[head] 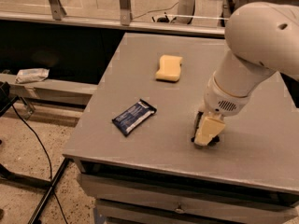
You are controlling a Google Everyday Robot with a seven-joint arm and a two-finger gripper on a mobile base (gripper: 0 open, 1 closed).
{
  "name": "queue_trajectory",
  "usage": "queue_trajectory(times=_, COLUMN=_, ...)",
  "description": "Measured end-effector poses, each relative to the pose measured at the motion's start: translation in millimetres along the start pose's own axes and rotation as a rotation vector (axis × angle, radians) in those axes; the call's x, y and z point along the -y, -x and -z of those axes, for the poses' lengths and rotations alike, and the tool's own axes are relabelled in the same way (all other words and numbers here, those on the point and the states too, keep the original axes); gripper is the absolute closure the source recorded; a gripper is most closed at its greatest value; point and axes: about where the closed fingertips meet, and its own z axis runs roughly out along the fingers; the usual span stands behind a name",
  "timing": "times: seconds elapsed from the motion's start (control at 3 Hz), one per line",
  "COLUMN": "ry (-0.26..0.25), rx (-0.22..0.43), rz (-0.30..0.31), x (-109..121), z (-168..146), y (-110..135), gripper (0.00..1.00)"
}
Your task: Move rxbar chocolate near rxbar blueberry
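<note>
The rxbar blueberry [134, 116], a dark blue wrapper with white print, lies flat on the grey table [154, 92] at the left middle. The rxbar chocolate [198, 123], a black wrapper, lies to its right and is mostly hidden under my gripper; only dark edges show. My gripper [208, 130] hangs from the big white arm [252, 50] and sits right over the black bar, near the table's front edge.
A pale yellow sponge-like block [168, 67] lies toward the back middle of the table. A crumpled pale wrapper [31, 74] rests on a ledge at the left. Black cables run over the speckled floor [28, 171]. A drawer front [177, 204] sits below the tabletop.
</note>
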Motion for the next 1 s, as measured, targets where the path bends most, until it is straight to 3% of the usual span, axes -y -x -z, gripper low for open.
queue_trajectory(times=0.67, ry=0.000, rx=-0.005, rz=0.000, x=0.0, z=3.9, y=0.9, gripper=0.93)
queue_trajectory(times=1.0, ry=-0.041, rx=0.046, rz=0.009, x=9.6, z=18.9, y=-4.7, gripper=1.00)
